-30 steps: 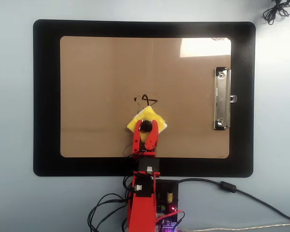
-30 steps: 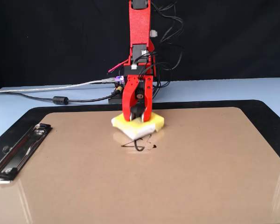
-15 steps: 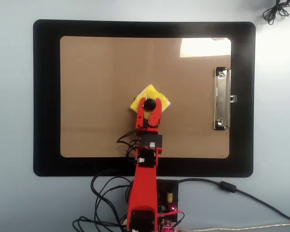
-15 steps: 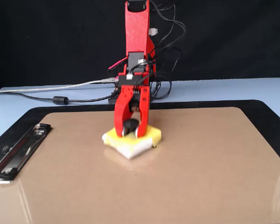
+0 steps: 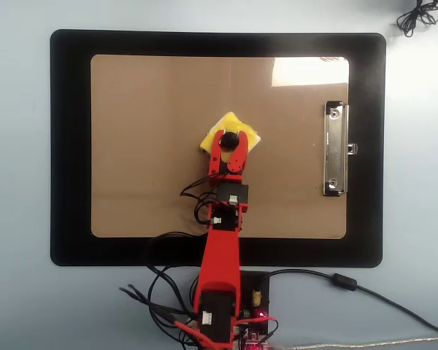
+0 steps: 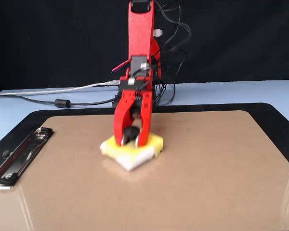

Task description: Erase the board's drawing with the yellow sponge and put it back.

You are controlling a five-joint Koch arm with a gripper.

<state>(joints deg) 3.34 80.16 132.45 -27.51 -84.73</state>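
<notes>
One red gripper [image 5: 229, 138] pinches the black knob of one yellow sponge [image 5: 219, 126], flat on the single brown board [image 5: 146, 131].

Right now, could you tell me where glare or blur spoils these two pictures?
In the overhead view, a bright glare patch washes out the board near its top right corner, above the clip; the rest is evenly lit and sharp. In the fixed view, the board's near surface shines with pale reflections, and the gripper on the yellow sponge looks slightly soft.
</notes>
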